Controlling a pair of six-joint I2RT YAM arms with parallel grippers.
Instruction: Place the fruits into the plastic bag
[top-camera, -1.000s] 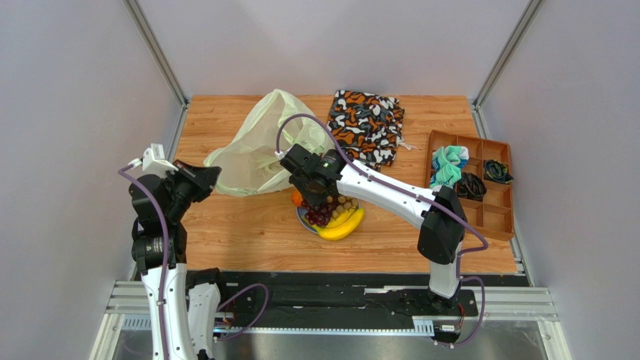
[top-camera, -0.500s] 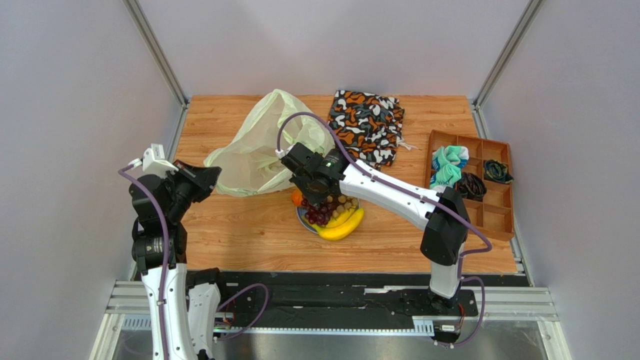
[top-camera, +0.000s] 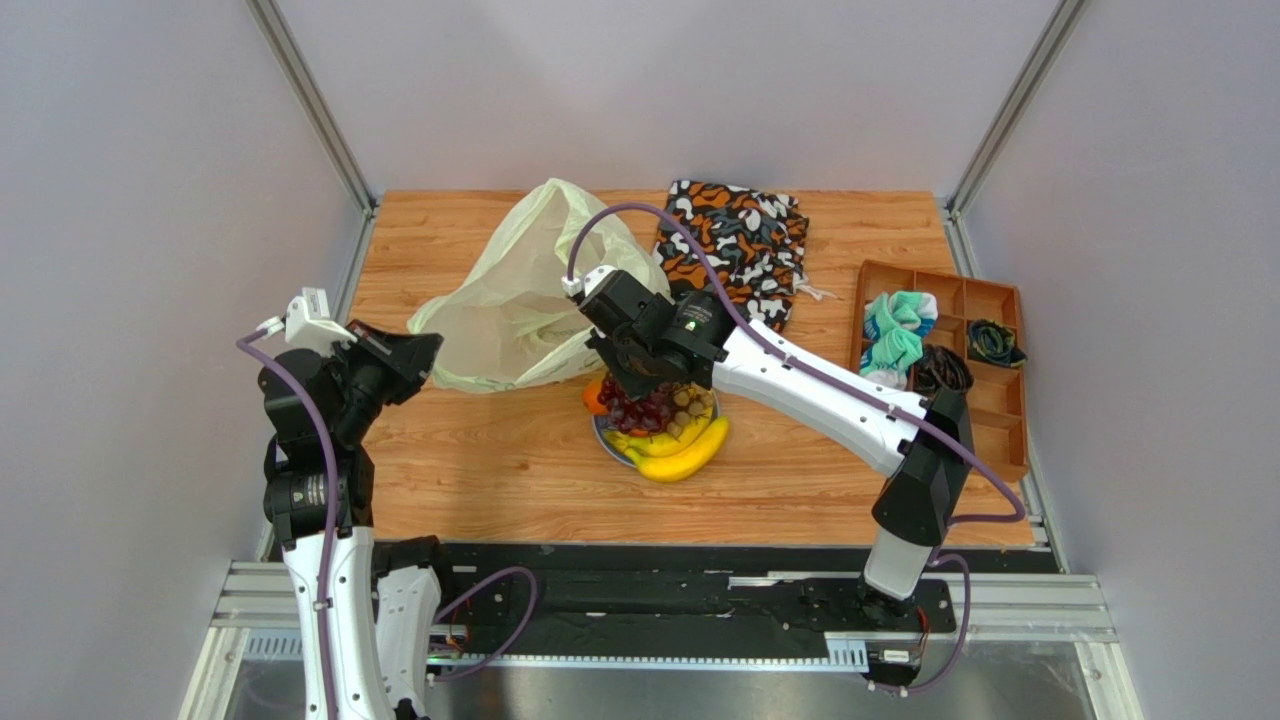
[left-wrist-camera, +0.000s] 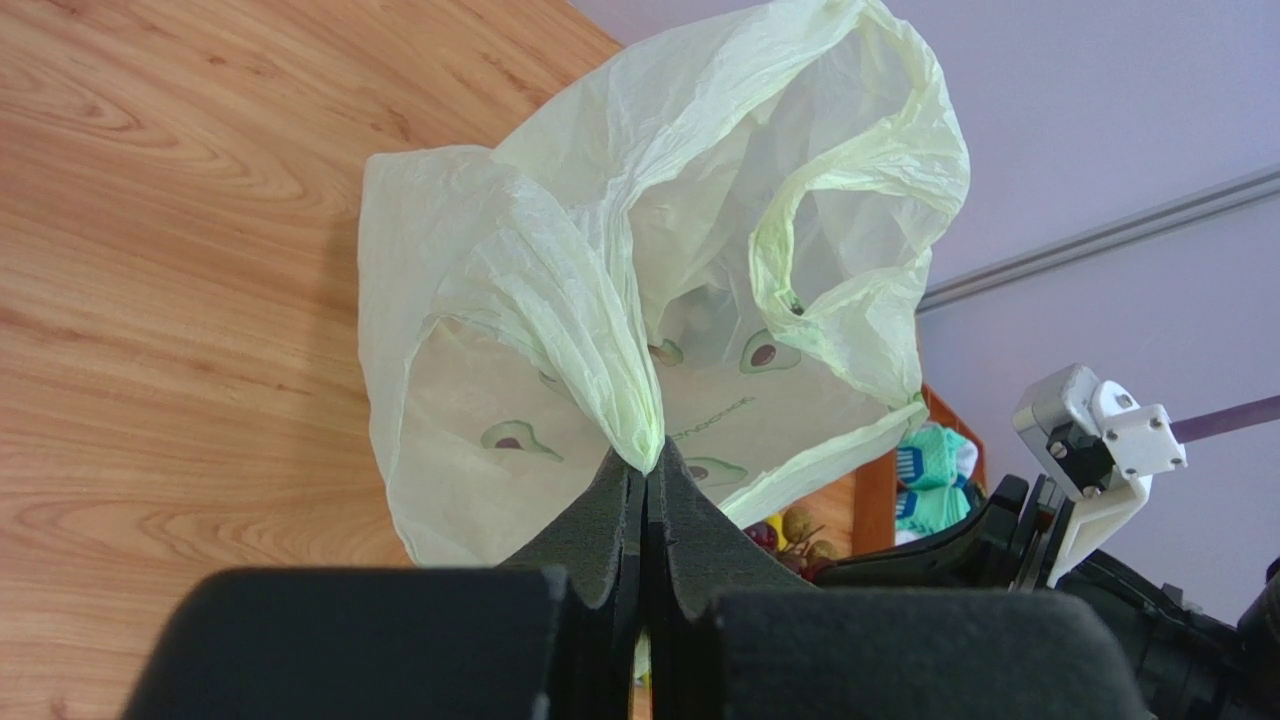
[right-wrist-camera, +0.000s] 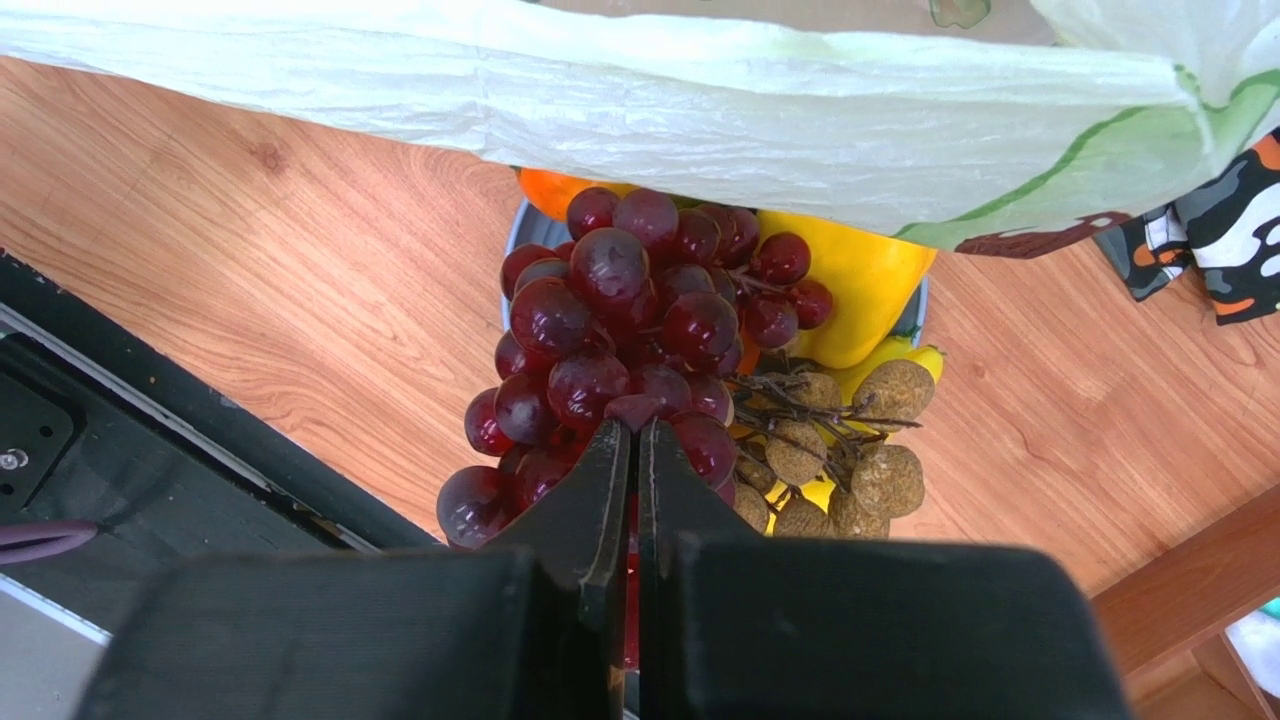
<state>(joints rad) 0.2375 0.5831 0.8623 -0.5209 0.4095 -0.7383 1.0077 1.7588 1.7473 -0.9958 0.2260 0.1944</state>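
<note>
1. Top view: the plastic bag (top-camera: 519, 293) lies toward the far-left corner of the surface (top-camera: 481, 458). The left gripper (top-camera: 425, 351) lifts its near edge, probably to hold a mouth open facing the fruit. The right gripper (top-camera: 643, 387) hangs over the plate (top-camera: 606, 440) near the middle of the surface. The plate carries the purple grapes (top-camera: 649, 410), bananas (top-camera: 688, 450) and an orange (top-camera: 597, 398), just beside the bag.
2. Left wrist view: the jaws are pressed together, pinching a gathered fold of the bag's rim. The thin film stands up from that pinch and billows open behind it.
3. Right wrist view: the jaws are almost together, pinching the purple grapes at the near side of the bunch. Tan grapes (right-wrist-camera: 864, 450) and a yellow fruit (right-wrist-camera: 842, 270) sit behind, on the plate. The bag's edge stretches across just beyond, so the carry looks short.
</note>
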